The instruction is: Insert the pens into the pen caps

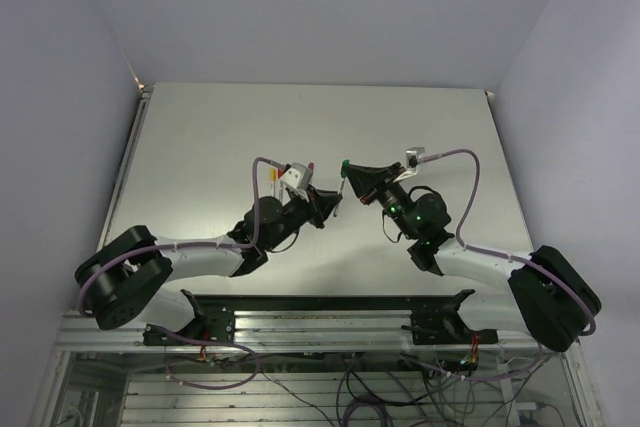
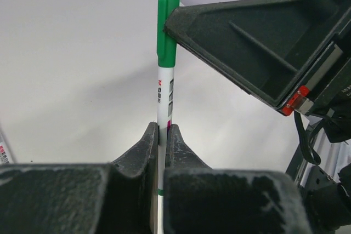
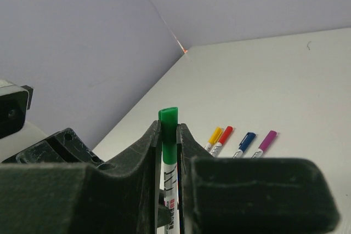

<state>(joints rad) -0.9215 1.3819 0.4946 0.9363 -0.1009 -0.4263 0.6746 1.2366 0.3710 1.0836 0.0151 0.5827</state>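
Pen [image 2: 163, 100] in green cap [image 2: 166, 28], four capped pens [image 3: 245, 142] on table [image 3: 285, 80]

The white-and-black left arm [image 1: 200, 249] and right arm [image 1: 478, 259] bend inward. The left pincer [image 2: 163, 131] and right pincer [image 3: 169, 130] meet tip to tip, both clamped on one slim white green-capped pen [image 2: 165, 89].

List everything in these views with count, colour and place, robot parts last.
green pen: one, white barrel, held above the table between both arms
green cap: one, green, on the pen's far end
capped pens: four, caps yellow, red, blue, purple, lying side by side on the table
table: one, pale grey-white, under the arms
left arm: one, white and black, reaching to the middle
right arm: one, white and black, reaching to the middle
left fingers: two, black, shut on the green pen's barrel
right fingers: two, black, shut on the green cap
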